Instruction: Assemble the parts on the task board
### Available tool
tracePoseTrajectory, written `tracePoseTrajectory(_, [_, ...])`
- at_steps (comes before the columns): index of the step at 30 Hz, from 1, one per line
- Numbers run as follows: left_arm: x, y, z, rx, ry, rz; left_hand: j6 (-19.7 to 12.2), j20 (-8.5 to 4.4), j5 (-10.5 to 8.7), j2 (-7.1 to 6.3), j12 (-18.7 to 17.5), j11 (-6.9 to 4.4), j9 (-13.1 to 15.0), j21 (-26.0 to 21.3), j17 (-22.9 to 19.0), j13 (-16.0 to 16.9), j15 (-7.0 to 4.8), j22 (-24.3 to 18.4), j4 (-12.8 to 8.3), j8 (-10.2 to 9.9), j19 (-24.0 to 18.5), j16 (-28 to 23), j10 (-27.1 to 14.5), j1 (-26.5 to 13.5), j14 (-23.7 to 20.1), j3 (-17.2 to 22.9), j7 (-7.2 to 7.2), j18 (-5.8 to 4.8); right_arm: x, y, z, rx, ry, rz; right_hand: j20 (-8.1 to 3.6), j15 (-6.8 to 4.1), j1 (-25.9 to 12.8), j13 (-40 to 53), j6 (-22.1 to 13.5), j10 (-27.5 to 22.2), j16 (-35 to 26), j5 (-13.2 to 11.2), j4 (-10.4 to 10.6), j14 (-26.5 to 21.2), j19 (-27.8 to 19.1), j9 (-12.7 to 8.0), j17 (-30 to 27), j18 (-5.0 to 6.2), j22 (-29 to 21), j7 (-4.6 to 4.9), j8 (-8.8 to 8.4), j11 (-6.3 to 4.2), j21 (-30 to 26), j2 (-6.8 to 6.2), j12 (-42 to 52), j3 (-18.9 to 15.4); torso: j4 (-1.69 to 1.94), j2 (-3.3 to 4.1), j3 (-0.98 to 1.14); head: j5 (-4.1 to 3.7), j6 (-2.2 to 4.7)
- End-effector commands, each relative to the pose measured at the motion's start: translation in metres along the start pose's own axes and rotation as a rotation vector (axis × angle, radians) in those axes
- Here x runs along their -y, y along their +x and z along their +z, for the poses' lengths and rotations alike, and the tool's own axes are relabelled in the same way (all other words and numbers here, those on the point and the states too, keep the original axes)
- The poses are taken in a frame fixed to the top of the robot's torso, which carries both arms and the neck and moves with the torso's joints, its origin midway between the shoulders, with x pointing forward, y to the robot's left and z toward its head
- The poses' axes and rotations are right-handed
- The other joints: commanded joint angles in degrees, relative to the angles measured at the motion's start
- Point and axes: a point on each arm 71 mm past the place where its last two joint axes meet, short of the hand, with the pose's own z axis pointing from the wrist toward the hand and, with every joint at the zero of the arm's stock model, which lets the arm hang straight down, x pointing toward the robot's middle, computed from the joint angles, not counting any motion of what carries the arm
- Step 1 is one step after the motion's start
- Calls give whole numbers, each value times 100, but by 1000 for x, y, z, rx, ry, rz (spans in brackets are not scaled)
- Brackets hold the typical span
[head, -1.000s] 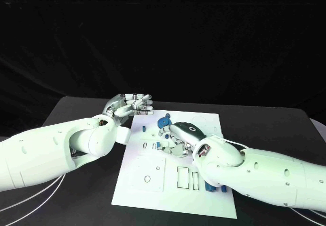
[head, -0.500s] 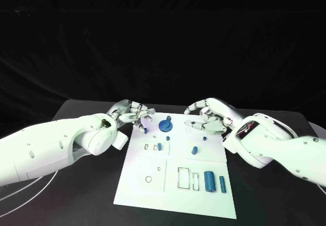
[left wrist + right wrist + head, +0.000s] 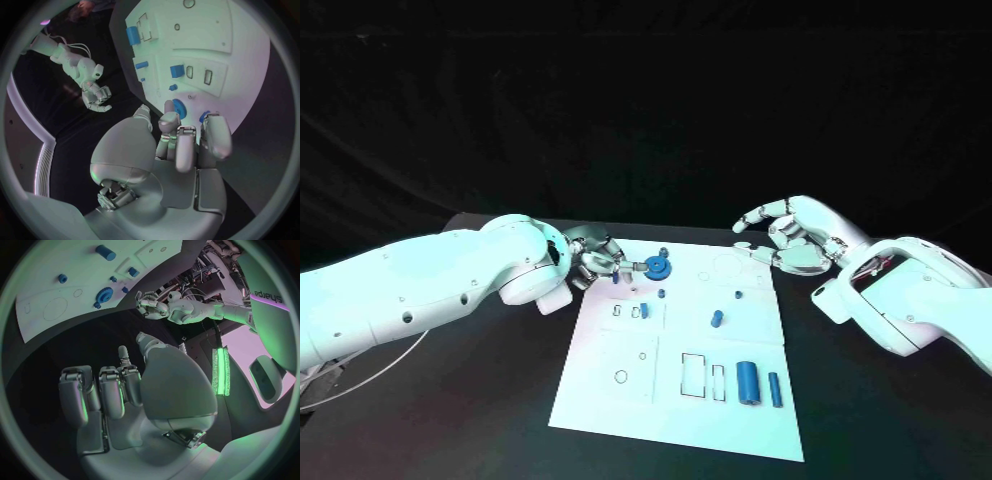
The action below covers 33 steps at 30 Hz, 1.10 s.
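Judging by the task board (image 3: 678, 400), assembly looks partway: a blue gear (image 3: 655, 266) sits at its far edge with small pegs nearby, two cylinders (image 3: 749, 382) lie loose at its near corner, slots empty; left hand (image 3: 593, 260) fingers curl beside the gear, their grip untellable; right hand (image 3: 790, 238) hovers off the board's far corner, fingers apart, empty

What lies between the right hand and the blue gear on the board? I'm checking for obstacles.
In the head view, only bare white task board with an empty round outline separates the right hand from the blue gear.
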Motion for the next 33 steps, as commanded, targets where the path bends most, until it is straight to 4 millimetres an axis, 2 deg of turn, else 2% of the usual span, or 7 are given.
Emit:
tracePoseTrajectory(1, [-1,6,5,-59,-141,191,-50,1,-49,-10,102,9,101,55,1443,117,-31,88,-1,89,44,26,47,-55,583,-74,-31,-124,3,-1,-1,-3,20,22,-34,-39,-171,807,32,-2,-4,29,59,542,419,14,1289,-16,1343,0,31,-21,42,-4,-28,-39,25,-36,9,17,-17])
tracePoseTrajectory(7, [9,13,14,-97,-160,255,-109,2,-107,-67,113,10,246,82,1428,138,-31,119,3,194,21,15,0,-151,578,-241,-33,-126,5,-2,-2,4,29,20,-39,-45,-229,776,28,-30,-38,37,62,515,326,23,1184,19,1257,-8,47,-27,-68,-12,-58,-70,4,-37,17,36,-38])
tracePoseTrajectory(11, [13,16,18,-104,-161,273,-152,4,-433,-41,142,8,371,107,1438,181,-31,151,0,278,7,21,-8,-220,581,-361,-36,-128,6,-3,-2,7,33,18,-41,-47,-235,766,25,-39,-44,44,59,510,314,24,1168,24,1246,-10,50,-28,-83,-15,-67,-75,16,-29,14,44,-42])
tracePoseTrajectory(13, [16,19,21,-111,-162,285,-153,4,-436,-38,140,8,374,110,1434,179,-31,156,0,280,9,19,-10,-219,580,-362,-36,-129,6,-4,-2,11,36,17,-41,-47,-235,766,25,-39,-44,44,59,510,314,24,1168,24,1246,-10,50,-28,-83,-15,-67,-75,22,-24,11,33,-55])
tracePoseTrajectory(20, [20,25,27,-131,-167,305,-160,4,-448,-5,149,6,401,113,1432,190,-32,159,-2,297,5,17,-8,-198,579,-367,-40,-129,7,-4,-3,16,42,13,-43,-49,-241,764,22,-41,-46,59,56,508,309,27,1161,25,1242,-11,56,-31,-89,-16,-70,-79,0,-12,7,36,-81])
tracePoseTrajectory(27, [22,28,30,-142,-168,314,-174,4,-443,38,155,4,432,124,1433,199,-34,177,-5,314,8,18,-10,-165,579,-372,-42,-131,8,-5,-3,21,48,9,-44,-51,-244,762,21,-43,-46,72,54,509,306,30,1163,27,1239,-13,60,-33,-93,-15,-72,-81,25,-21,8,10,-105])
tracePoseTrajectory(33, [23,30,31,-156,-164,322,-191,4,-434,67,171,3,463,137,1443,221,-35,201,-8,329,13,25,-5,-113,583,-382,-44,-135,8,-4,-2,22,49,8,-46,-53,-245,766,20,-39,-49,87,51,507,305,32,1158,27,1239,-16,66,-35,-95,-13,-68,-82,24,-21,7,22,-131])
